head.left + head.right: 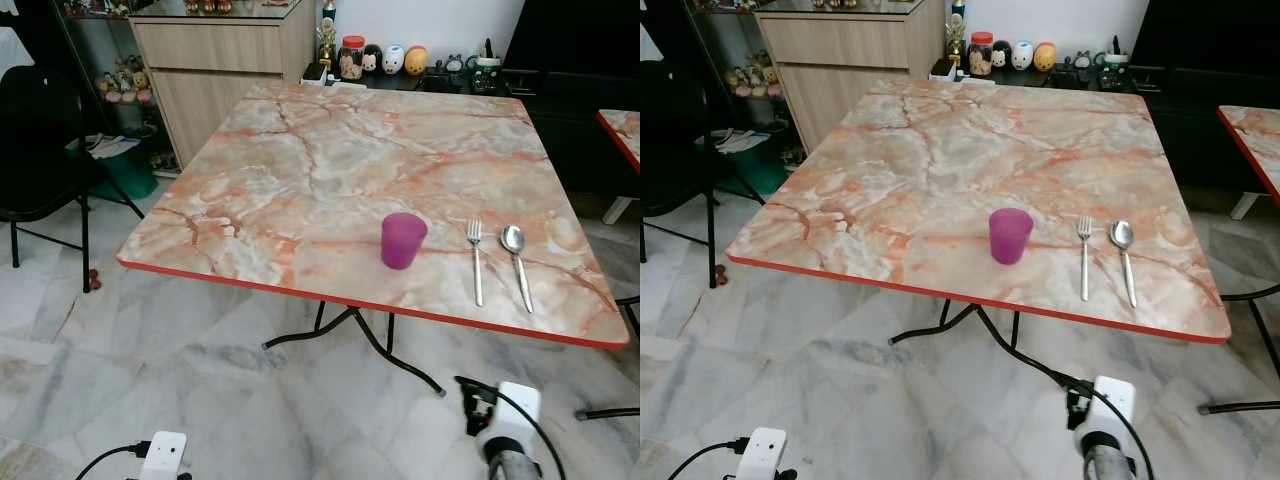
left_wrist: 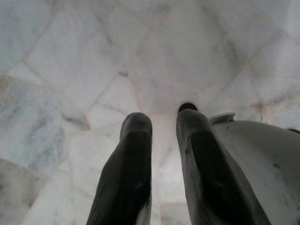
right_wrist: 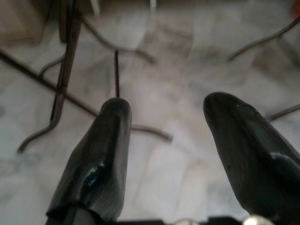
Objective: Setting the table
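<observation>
Right arm moving, left nearly still; both low over marble floor point(image 1: 200, 400), short of table. Left gripper point(image 2: 161, 140): fingers narrowly parted, empty. Right gripper point(image 3: 166, 140): fingers wide, empty.

Table point(image 1: 300, 170), marble-pattern top, red edge: purple cup point(image 1: 403, 240) upright near front edge; fork point(image 1: 475, 260) and spoon point(image 1: 516, 262) side by side, just right of cup, apart from it.

Step judged: approach table for next item or adjustment. Advice: step close, square to front edge, before raising an arm; clear cup.

Legible writing, brands: none.

No readable text or labels.
</observation>
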